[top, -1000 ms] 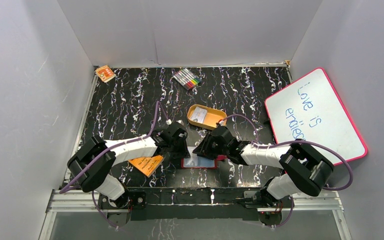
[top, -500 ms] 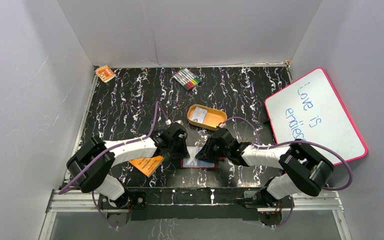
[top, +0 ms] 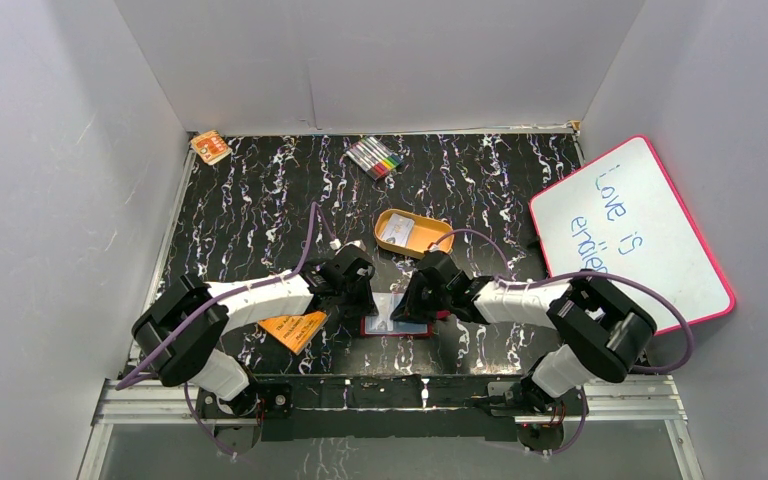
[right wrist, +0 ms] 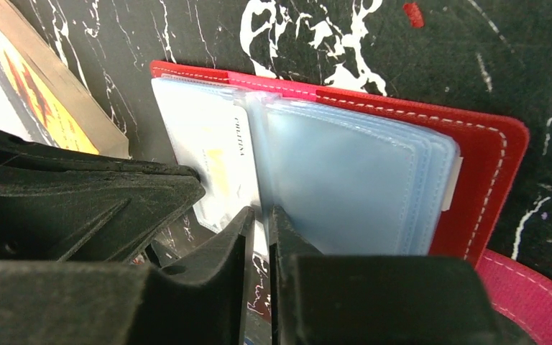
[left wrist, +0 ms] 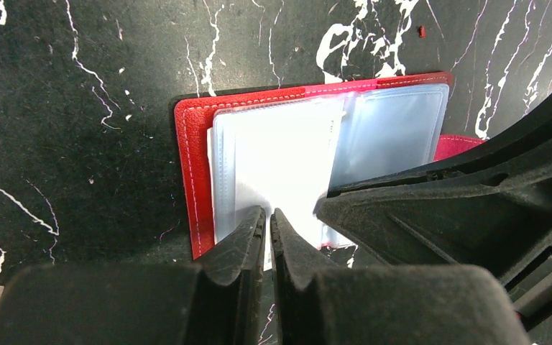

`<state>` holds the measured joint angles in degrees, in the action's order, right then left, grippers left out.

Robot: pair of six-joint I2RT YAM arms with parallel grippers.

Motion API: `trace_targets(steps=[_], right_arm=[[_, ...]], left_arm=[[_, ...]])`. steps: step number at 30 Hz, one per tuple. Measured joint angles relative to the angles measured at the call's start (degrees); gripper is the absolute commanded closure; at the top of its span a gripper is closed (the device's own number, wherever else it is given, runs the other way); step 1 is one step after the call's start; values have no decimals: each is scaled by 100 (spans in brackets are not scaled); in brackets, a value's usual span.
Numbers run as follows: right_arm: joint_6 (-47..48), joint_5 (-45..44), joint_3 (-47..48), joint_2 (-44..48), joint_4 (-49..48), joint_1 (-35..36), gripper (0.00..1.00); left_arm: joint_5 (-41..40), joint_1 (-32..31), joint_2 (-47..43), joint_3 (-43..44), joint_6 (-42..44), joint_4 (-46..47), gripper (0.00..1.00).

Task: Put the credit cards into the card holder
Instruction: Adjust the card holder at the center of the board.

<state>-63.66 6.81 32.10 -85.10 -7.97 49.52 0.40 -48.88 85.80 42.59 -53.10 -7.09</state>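
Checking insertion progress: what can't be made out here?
Left wrist: credit card's near edge, hidden behind left gripper fingers.
Right wrist: whether right gripper pinches a card holder pocket; its fingers cover the contact.
Top view: print on the orange tin's pale card, too small.

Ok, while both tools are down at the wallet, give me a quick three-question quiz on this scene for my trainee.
1. True or false: the card holder lies open.
2. What sits in the orange tin? A keys, B a pale card, C nothing.
3. The orange booklet lies beside which tool, left or right?
Key: 1 true; 2 B; 3 the left tool.
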Motion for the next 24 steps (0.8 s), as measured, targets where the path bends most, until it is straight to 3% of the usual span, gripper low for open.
trace_targets(steps=[10, 22, 24], right_arm=[[269, -92, 203, -66, 398, 0, 100], [457, -387, 168, 361, 979, 0, 99], [522, -417, 96, 562, 1016, 0, 86]], left_arm=[[-50, 0, -20, 2, 0, -48, 94], [-103, 0, -37, -4, 0, -94, 97], [-107, 0, -46, -20, -2, -83, 98]])
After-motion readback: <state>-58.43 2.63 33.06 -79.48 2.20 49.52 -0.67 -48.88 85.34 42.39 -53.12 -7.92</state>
